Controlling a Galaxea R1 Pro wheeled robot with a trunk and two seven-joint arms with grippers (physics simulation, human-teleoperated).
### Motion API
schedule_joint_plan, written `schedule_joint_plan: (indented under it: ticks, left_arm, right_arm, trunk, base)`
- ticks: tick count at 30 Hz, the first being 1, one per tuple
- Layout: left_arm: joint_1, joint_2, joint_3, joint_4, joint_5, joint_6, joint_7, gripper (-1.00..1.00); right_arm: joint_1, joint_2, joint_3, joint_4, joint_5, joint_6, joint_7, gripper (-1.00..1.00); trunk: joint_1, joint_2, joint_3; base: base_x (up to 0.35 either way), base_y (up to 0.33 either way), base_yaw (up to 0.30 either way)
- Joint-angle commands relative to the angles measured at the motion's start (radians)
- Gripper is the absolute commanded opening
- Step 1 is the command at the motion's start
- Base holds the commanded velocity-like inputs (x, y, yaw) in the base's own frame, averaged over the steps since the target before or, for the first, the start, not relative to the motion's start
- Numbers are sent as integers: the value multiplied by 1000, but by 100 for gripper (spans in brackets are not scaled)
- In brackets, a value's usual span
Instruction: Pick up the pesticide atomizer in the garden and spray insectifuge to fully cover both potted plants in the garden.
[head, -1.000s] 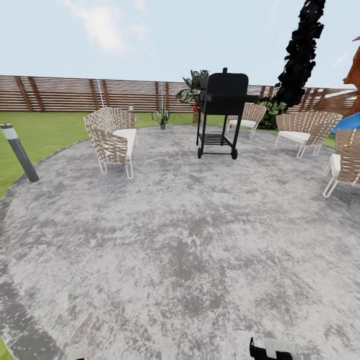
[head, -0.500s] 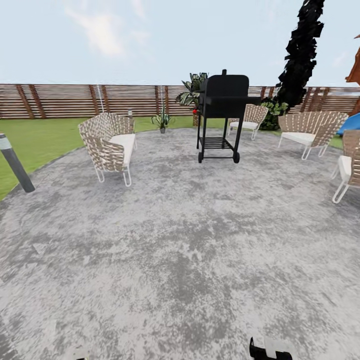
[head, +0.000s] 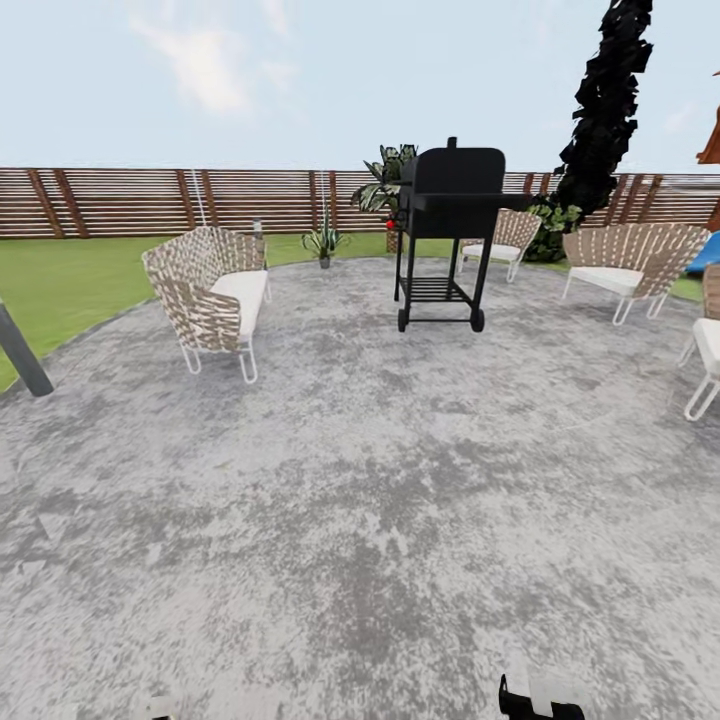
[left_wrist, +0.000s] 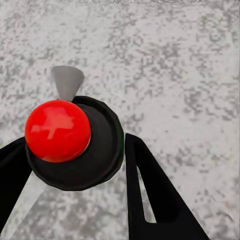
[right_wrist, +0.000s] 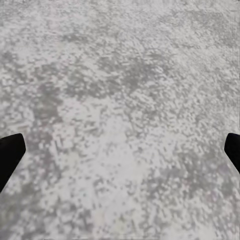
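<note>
My left gripper (left_wrist: 75, 155) is shut on the pesticide atomizer (left_wrist: 59, 131), a black round body with a glossy red ball on top and a grey nozzle, held over the grey paving. The right gripper (right_wrist: 120, 150) is open, its black fingertips far apart with only paving between them. In the head view one potted plant (head: 323, 241), a small rosette of pointed green leaves in a tiny grey pot, stands at the patio's far edge by the lawn (head: 70, 275). The second potted plant is behind the grill. The brown slatted fence (head: 150, 200) closes the garden behind.
A black wheeled grill (head: 445, 235) stands ahead at mid-patio. A woven chair (head: 210, 295) is to the left, more woven chairs (head: 620, 255) to the right and behind the grill. A grey bollard (head: 20, 355) leans at the left edge. A big striped-leaf plant (head: 385, 180) rises behind the grill.
The whole head view has shifted as the robot rolls forward over the patio: grill and chairs look nearer and the bollard has slid to the left edge. Both grippers hold as before.
</note>
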Motion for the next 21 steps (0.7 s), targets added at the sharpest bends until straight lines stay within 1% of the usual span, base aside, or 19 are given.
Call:
schedule_joint_plan:
  ticks: [1, 21]
  left_arm:
    - [-1, 0, -8, 1, 10, -3, -1, -100]
    - [-1, 0, -8, 2, 10, -3, -1, -100]
  right_arm:
    - [-1, 0, -6, 2, 11, -2, -5, 100]
    - [-1, 0, -6, 2, 11, -2, -5, 100]
  trunk:
    - [0, 0, -1]
    - [0, 0, -1]
  base:
    - [339, 0, 0]
    - [339, 0, 0]
